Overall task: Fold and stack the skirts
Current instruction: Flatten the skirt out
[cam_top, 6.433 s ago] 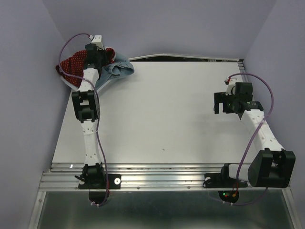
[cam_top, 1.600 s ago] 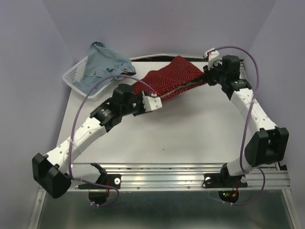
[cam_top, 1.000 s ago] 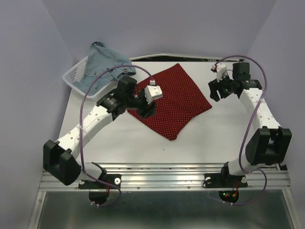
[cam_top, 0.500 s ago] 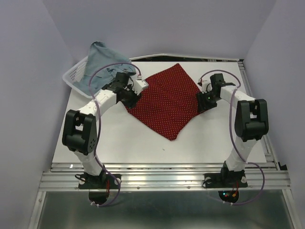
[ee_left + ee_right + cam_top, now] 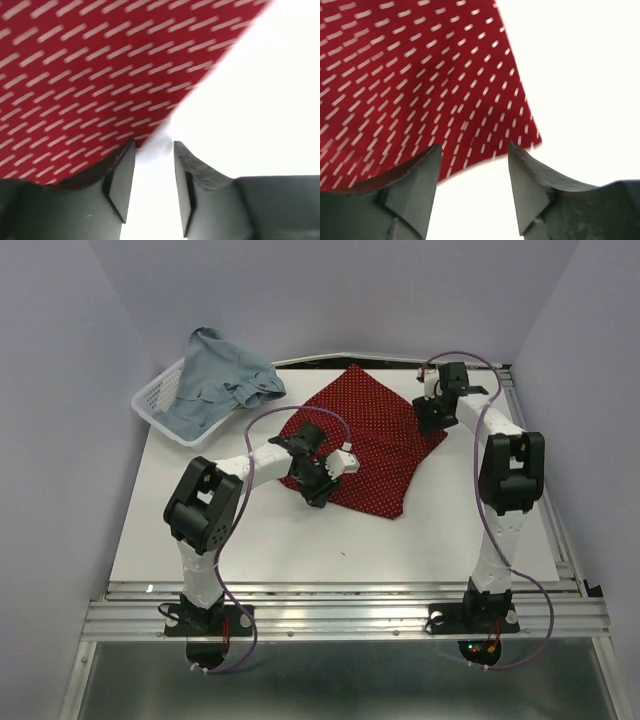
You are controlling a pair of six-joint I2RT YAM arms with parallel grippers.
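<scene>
The dark red skirt with white dots [image 5: 372, 440] lies spread flat mid-table. My left gripper [image 5: 320, 488] sits low at its near-left edge; in the left wrist view the left gripper [image 5: 154, 147] is open, bare table between the fingers, the red skirt's [image 5: 75, 75] edge just off the left fingertip. My right gripper [image 5: 430, 420] is at the skirt's right corner; in the right wrist view the right gripper [image 5: 475, 150] is open and the red skirt's [image 5: 410, 75] hem lies just beyond the tips. The light blue denim skirt [image 5: 222, 380] lies heaped on the basket.
A white mesh basket [image 5: 150, 402] stands at the table's far left corner under the denim. Purple walls close in left, right and behind. The table's metal rail [image 5: 340, 610] and both arm bases are at the near edge.
The red skirt has shifted and turned slightly on the table. My left gripper moved down and right along its near-left edge; my right gripper moved toward the far side and slightly left. The left one opened partway; the right one narrowed.
</scene>
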